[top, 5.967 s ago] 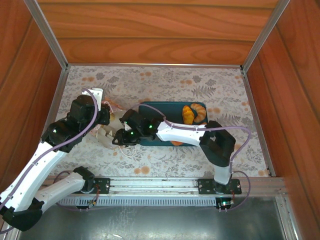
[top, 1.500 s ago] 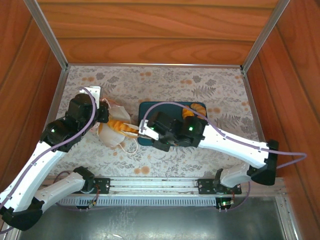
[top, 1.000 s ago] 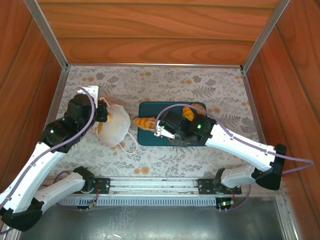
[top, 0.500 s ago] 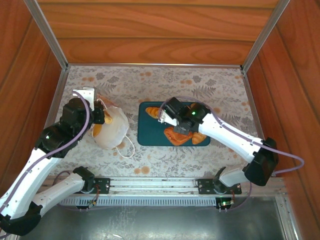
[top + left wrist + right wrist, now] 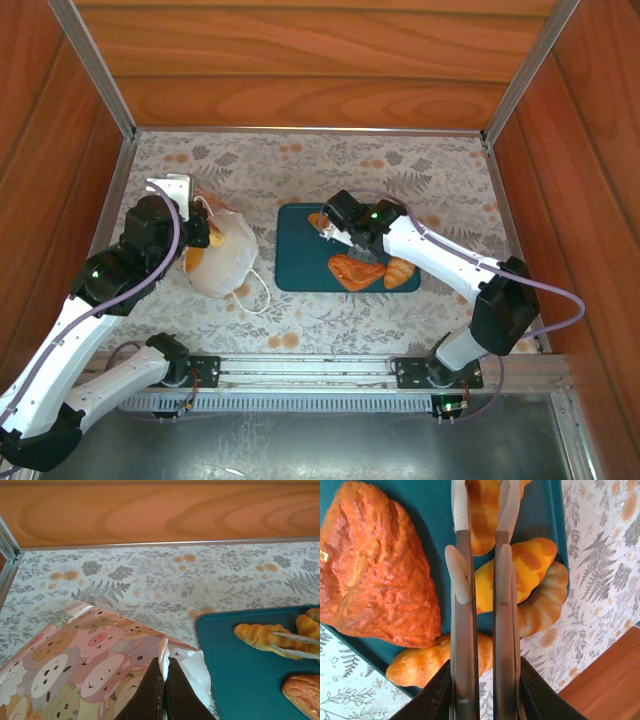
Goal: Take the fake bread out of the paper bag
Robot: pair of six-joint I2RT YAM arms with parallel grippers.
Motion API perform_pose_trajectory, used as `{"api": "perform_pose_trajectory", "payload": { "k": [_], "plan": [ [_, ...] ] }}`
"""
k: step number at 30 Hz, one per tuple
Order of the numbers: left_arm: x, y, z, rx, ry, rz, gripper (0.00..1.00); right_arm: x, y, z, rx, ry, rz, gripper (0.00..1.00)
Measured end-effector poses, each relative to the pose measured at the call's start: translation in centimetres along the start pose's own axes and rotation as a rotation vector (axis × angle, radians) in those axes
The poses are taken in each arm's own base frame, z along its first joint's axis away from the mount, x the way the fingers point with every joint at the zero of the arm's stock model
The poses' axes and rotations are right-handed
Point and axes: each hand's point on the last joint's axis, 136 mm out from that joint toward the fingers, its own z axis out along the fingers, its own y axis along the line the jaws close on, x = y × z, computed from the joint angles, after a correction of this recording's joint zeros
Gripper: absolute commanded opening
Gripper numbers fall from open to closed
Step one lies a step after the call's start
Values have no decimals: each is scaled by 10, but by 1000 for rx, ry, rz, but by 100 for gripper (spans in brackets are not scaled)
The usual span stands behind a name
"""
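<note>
Left gripper (image 5: 163, 662): dark tapered fingers pressed tight together, pinching the thin white rim of the paper bag (image 5: 75, 665). The bag is crumpled and soft. One side is printed with pastel cartoon animals and the other is plain white. It lies on the left half of the table (image 5: 300, 165), just beside the tray's left edge, with a white cord handle (image 5: 262, 295) looping toward the near edge. A golden piece of bread (image 5: 196, 259) shows at the bag's left side.

Right gripper (image 5: 484, 495): pale slim fingers clamped on a ridged roll (image 5: 482, 525), glossy and striped yellow and brown, near the middle of the tray's far side.

The tray is flat, rectangular and matte teal, set at the table's middle. At its near edge lies a flat pastry (image 5: 375, 570), reddish orange with a rough, crackled crust. To its right are three smooth, banded croissants (image 5: 530, 565), golden to tan, crowded against the tray's right edge.

Surface: a pale cloth printed with grey ferns and small orange flowers. Enclosure: varnished walls (image 5: 320, 60) of reddish wood grain on three sides, edged by an aluminium frame (image 5: 300, 130).
</note>
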Motion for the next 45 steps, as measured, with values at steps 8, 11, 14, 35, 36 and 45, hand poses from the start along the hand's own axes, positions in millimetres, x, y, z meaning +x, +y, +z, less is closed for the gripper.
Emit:
{"api": "perform_pose_trajectory", "payload": {
  "k": [8,11,14,35,36,45],
  "plan": [
    [0,-2,4,0,6,3,0,13,2,1,-19,45,59,30],
    [2,-3,8,-1,20,8,0,14,3,1,-22,50,77,33],
    [4,-5,11,2,30,11,0,17,3,2,-24,62,94,37],
    [3,-6,9,15,23,7,0,14,0,-25,-98,10,235,45],
    [3,-6,9,15,23,7,0,14,0,-27,-100,4,241,45],
    [3,-8,11,20,31,8,0,18,3,-18,-103,25,253,45]
  ]
}}
